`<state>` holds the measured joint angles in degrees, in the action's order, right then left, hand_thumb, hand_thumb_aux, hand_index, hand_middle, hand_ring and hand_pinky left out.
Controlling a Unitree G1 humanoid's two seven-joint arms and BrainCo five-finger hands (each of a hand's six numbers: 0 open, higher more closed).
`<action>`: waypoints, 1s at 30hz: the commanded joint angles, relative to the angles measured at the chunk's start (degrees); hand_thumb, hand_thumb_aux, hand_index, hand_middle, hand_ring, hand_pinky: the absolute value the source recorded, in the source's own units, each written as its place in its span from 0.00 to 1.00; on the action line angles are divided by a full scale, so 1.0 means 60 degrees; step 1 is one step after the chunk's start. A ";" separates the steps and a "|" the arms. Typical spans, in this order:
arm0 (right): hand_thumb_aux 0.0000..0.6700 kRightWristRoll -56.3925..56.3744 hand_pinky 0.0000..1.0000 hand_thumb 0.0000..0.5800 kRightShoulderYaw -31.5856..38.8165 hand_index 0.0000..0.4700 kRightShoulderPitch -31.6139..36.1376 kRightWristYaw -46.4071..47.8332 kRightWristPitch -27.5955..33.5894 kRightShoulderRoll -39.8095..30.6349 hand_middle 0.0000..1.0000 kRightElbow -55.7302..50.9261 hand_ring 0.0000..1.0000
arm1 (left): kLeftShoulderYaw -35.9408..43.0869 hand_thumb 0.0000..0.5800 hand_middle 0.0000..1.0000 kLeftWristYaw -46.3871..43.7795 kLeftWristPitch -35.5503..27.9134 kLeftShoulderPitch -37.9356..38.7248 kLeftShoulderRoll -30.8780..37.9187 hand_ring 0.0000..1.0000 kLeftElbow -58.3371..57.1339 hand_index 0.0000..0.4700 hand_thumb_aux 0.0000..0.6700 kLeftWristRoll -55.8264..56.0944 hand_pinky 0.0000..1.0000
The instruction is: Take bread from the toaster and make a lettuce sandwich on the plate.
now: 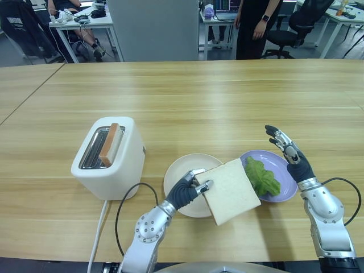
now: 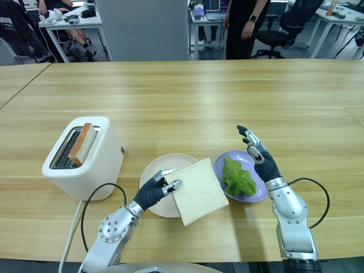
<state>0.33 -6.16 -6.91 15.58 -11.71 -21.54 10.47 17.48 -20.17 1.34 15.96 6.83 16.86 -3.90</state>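
My left hand [image 1: 187, 190] is shut on a slice of white bread [image 1: 230, 190], held by its left edge. The slice hangs flat and tilted over the right part of the cream plate [image 1: 181, 173], reaching past its rim toward the purple dish. A lettuce leaf [image 1: 261, 177] lies in the purple dish [image 1: 284, 168] to the right. My right hand [image 1: 287, 151] stands open, fingers up, just right of that dish. The white toaster [image 1: 111, 159] sits at the left with another bread slice [image 1: 111, 143] standing in its right slot.
The toaster's white cord [image 1: 99, 227] runs off the near table edge, and a black cable [image 1: 131, 196] loops beside my left arm. Broad bare wood lies beyond the dishes. Desks, chairs and people are far behind the table.
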 commanded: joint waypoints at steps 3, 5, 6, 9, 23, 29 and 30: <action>0.00 -0.0007 0.00 0.00 0.0207 0.00 0.0009 0.0216 0.0037 0.0015 0.00 -0.0250 0.00 | -0.0158 1.00 1.00 0.0760 0.0363 -0.0449 0.0417 1.00 -0.0828 0.98 1.00 -0.1004 1.00; 0.00 0.0024 0.00 0.00 0.0249 0.00 -0.0016 0.0229 0.0006 0.0016 0.00 -0.0308 0.00 | -0.0137 1.00 1.00 0.0980 0.0318 -0.0566 0.0582 1.00 -0.0854 0.98 1.00 -0.1420 1.00; 0.00 0.0041 0.00 0.00 0.0278 0.00 -0.0039 0.0238 0.0002 0.0018 0.00 -0.0341 0.00 | -0.0196 1.00 1.00 0.1130 0.0237 -0.0600 0.0595 1.00 -0.0764 0.98 1.00 -0.1560 1.00; 0.00 0.0054 0.00 0.00 0.0343 0.00 -0.0079 0.0250 -0.0020 0.0021 0.00 -0.0395 0.00 | -0.0290 1.00 1.00 0.1489 0.0019 -0.0639 0.0685 1.00 -0.0487 0.98 1.00 -0.2016 1.00; 0.00 0.0002 0.00 0.00 0.0384 0.00 0.0007 0.0376 -0.0087 -0.0016 0.00 -0.0577 0.00 | -0.0072 1.00 1.00 0.2501 -0.0112 -0.1097 0.0938 1.00 -0.1702 0.98 1.00 -0.3539 1.00; 0.00 0.0000 0.00 0.00 0.0365 0.00 -0.0002 0.0393 -0.0101 0.0010 0.00 -0.0580 0.00 | 0.0272 1.00 1.00 0.3018 0.0320 -0.1571 0.0772 1.00 -0.3143 0.98 1.00 -0.3854 1.00; 0.00 0.0004 0.00 0.00 0.0377 0.00 0.0025 0.0400 -0.0109 0.0012 0.00 -0.0605 0.00 | 0.0347 1.00 1.00 0.3065 0.0377 -0.1658 0.0743 1.00 -0.3374 0.98 1.00 -0.3897 1.00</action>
<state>0.40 -4.17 -6.99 17.59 -12.31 -21.53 7.64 18.20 -2.46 3.18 6.58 11.41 0.49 -26.08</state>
